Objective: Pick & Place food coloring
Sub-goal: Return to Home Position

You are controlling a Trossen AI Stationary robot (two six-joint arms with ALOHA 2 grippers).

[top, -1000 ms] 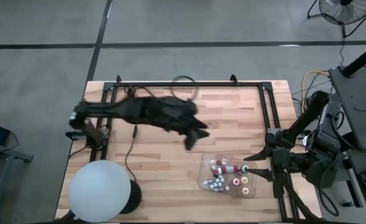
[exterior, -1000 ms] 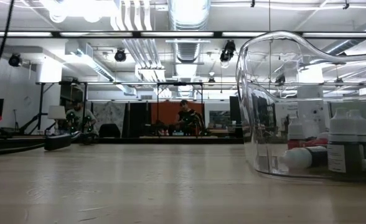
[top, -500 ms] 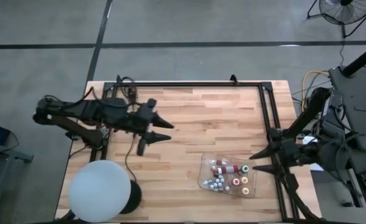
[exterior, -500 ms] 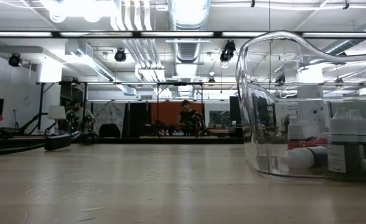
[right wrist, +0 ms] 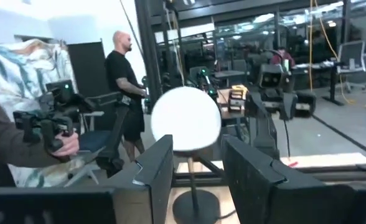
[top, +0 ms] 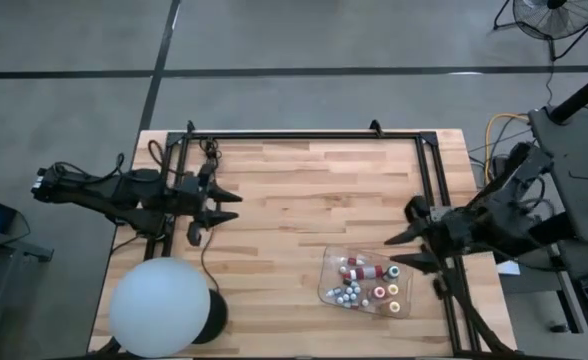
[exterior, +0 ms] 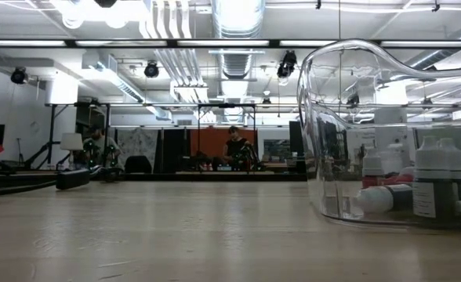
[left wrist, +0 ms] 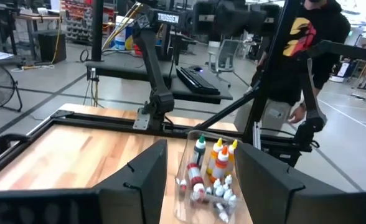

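The food coloring bottles (top: 366, 283) stand and lie together in a clear shallow tray (top: 330, 262) near the table's right front. The left wrist view shows them (left wrist: 215, 171) with green, orange and white caps. In the low view the tray wall (exterior: 332, 117) fills the right side, with bottles (exterior: 434, 184) behind it. My left gripper (top: 222, 207) hovers open at the table's left edge, pointing level toward the tray with nothing between its fingers (left wrist: 201, 147). My right gripper (top: 389, 254) hangs open just right of the tray, pointing left, also with nothing in it (right wrist: 197, 142).
A big white ball on a dark stand (top: 159, 305) occupies the near left corner. Black frame rails (top: 304, 135) run along the far edge and both sides. Bare wood (top: 304, 200) lies between the grippers. People stand in the room beyond the table (left wrist: 307, 37).
My left gripper has pulled back from the table's middle to its left edge, sinking and levelling out. My right gripper has shifted a little toward the table's left, nearer the tray, and has tipped. The tray and bottles have stayed put.
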